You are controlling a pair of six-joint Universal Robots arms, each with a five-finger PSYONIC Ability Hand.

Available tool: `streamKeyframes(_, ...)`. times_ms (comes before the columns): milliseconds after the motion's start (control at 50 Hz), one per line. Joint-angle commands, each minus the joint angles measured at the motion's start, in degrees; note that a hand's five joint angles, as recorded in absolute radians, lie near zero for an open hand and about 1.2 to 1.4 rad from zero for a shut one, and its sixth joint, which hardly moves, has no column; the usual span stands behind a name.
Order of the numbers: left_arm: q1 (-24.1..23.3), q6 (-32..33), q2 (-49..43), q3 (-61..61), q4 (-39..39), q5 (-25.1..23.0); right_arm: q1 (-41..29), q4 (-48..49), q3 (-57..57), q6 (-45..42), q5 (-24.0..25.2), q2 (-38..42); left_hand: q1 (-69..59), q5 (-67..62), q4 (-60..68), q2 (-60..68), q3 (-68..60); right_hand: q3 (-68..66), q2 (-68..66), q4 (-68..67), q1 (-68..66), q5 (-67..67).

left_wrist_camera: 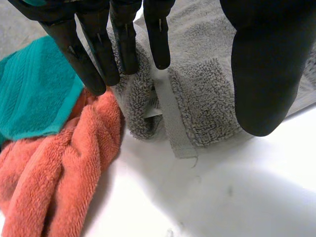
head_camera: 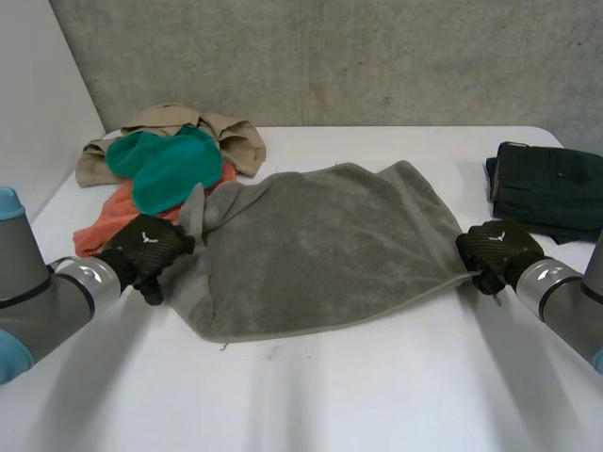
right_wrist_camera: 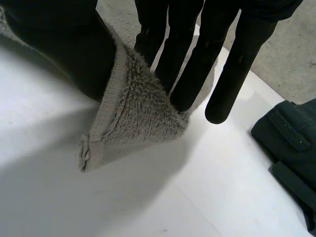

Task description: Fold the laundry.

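Grey towel [head_camera: 320, 245] spread across middle of table [head_camera: 377, 395], left edge rumpled. Soft, thick, limp, probably light; best taken at corners. Right hand [head_camera: 497, 250] pinches right corner, thumb against fingers. Left hand [head_camera: 143, 247] over left corner, fingers and thumb apart, seemingly not gripping. Orange towel [head_camera: 104, 226] just beside.

Grey towel [left_wrist_camera: 202, 98]: looped terry; flat-woven hem band [left_wrist_camera: 170, 116] noted under left hand [left_wrist_camera: 123, 39] fingertips. Orange towel [left_wrist_camera: 64, 168]: plush pile. Table [left_wrist_camera: 222, 197]: smooth, matt white.

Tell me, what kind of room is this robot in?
Probably a robot test lab, not a home: a bare white table, a plain grey wall, and towels heaped for folding.
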State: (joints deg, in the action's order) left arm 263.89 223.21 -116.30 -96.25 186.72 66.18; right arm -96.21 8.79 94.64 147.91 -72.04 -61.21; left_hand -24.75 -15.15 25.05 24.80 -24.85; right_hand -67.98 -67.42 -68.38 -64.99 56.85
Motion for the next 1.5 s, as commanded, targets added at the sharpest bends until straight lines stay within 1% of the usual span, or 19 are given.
streamKeyframes(20, -1.3, 3.1, -4.2, 2.0, 2.3, -2.0, -0.2, 0.0, 0.9, 0.0, -0.1, -0.3, -6.5, -6.1, 6.2, 6.4, -6.4, -12.0, -12.6, -11.6, -15.0, 13.1)
streamKeyframes(220, -3.2, 3.8, -8.0, 5.1, 2.7, -1.7, 0.1, 0.0, 1.3, 0.4, -0.1, -0.6, -16.9, -16.5, 16.6, 16.8, -16.8, -12.0, -12.6, -11.6, -15.0, 13.1)
streamKeyframes(300, -3.4, 5.0, -8.9, 6.0, 2.6, -1.5, 0.3, -0.4, 1.5, 0.9, -0.2, -1.4, -40.7, -40.3, 40.4, 40.7, -40.6, -12.0, -12.6, -11.6, -15.0, 13.1)
streamKeyframes(320, -3.4, 5.2, -8.9, 6.2, 2.5, -1.4, 0.4, -0.7, 1.6, 1.3, -0.3, -1.9, -55.1, -54.7, 54.8, 55.1, -55.0, -12.0, -12.6, -11.6, -15.0, 13.1)
streamKeyframes(440, -3.5, 4.9, -5.3, 5.3, 1.4, 1.0, 1.0, -4.1, 1.6, 2.0, -0.7, -5.3, -55.2, -54.9, 55.0, 55.2, -55.1, -12.0, -12.6, -11.6, -15.0, 13.1)
streamKeyframes(520, -3.4, 2.8, 2.3, 2.8, -1.5, 5.0, 2.3, -10.2, 0.6, -0.5, -1.0, -9.7, -55.2, -54.9, 55.0, 55.2, -55.1, -12.0, -12.6, -11.6, -15.0, 13.1)
streamKeyframes(600, -3.2, -0.1, 12.5, 0.7, -7.9, 9.1, 4.6, -22.2, -1.5, -9.7, -1.4, -14.7, -55.2, -54.9, 55.0, 55.2, -55.1, -12.0, -12.6, -11.6, -15.0, 13.1)
streamKeyframes(620, -3.1, -1.5, 16.4, 0.6, -11.3, 10.3, 6.0, -27.6, -2.5, -14.0, -1.5, -16.9, -55.2, -54.9, 55.0, 55.2, -55.1, -12.0, -12.6, -11.6, -15.0, 13.1)
streamKeyframes(720, -2.9, -7.0, 28.6, 2.7, -24.1, 12.3, 8.9, -40.2, -7.9, -24.3, -2.3, -23.5, -55.2, -54.9, 55.0, 55.2, -55.1, -12.0, -12.6, -11.6, -15.0, 13.1)
streamKeyframes(760, -3.1, -9.2, 33.4, 5.9, -29.8, 11.9, 9.4, -42.8, -11.3, -25.1, -4.6, -25.5, -55.2, -54.9, 55.0, 55.2, -55.1, -12.0, -12.6, -11.6, -15.0, 13.1)
streamKeyframes(880, -3.4, -13.2, 40.2, 13.6, -36.6, 9.9, 9.0, -44.0, -17.1, -22.2, -6.4, -27.3, -55.2, -54.9, 55.0, 55.2, -55.1, -12.0, -12.6, -11.6, -15.0, 13.1)
streamKeyframes(960, -4.5, -13.9, 37.2, 16.6, -37.0, 11.3, 7.3, -45.3, -19.0, -21.2, -6.2, -26.2, -55.2, -54.9, 55.0, 55.2, -55.1, -12.0, -12.6, -11.6, -15.0, 13.1)
streamKeyframes(1120, -9.0, -10.3, 19.5, 21.8, -37.0, 20.1, 5.1, -45.9, -22.2, -22.1, -6.3, -16.2, -55.2, -54.9, 55.0, 55.2, -55.1, -12.0, -12.6, -11.6, -15.0, 13.1)
streamKeyframes(1180, -9.4, -8.6, 14.1, 26.9, -35.9, 21.9, 3.8, -44.1, -25.7, -21.9, -7.0, -12.9, -55.2, -54.9, 55.0, 55.2, -55.1, -12.0, -12.6, -11.6, -15.0, 13.1)
streamKeyframes(1260, -10.9, -9.1, 7.8, 39.3, -32.0, 22.4, 1.0, -34.0, -33.7, -17.6, -10.2, -8.1, -55.2, -54.9, 55.0, 55.2, -55.1, -12.0, -12.6, -11.6, -15.0, 13.1)
streamKeyframes(1320, -12.1, -13.1, 5.9, 48.5, -23.9, 22.0, 0.9, -21.1, -39.2, -12.7, -13.6, -6.0, -55.2, -54.9, 55.0, 55.2, -55.1, -12.0, -12.6, -11.6, -15.0, 13.1)
streamKeyframes(1340, -11.7, -15.8, 6.0, 51.4, -18.3, 22.2, 1.2, -13.9, -39.8, -9.9, -14.5, -6.1, -55.2, -54.9, 55.0, 55.2, -55.1, -12.0, -12.6, -11.6, -15.0, 13.1)
streamKeyframes(1400, -11.3, -21.2, 7.1, 54.2, -8.8, 23.6, 1.6, 0.4, -38.6, -5.3, -14.1, -8.0, -55.2, -54.9, 55.0, 55.2, -55.1, -12.0, -12.6, -11.6, -15.0, 13.1)
streamKeyframes(1500, -12.7, -25.6, 8.6, 53.4, -3.9, 25.6, 1.4, 13.3, -33.6, -1.9, -12.2, -11.1, -55.2, -54.9, 55.0, 55.2, -55.1, -12.0, -12.6, -11.6, -15.0, 13.1)
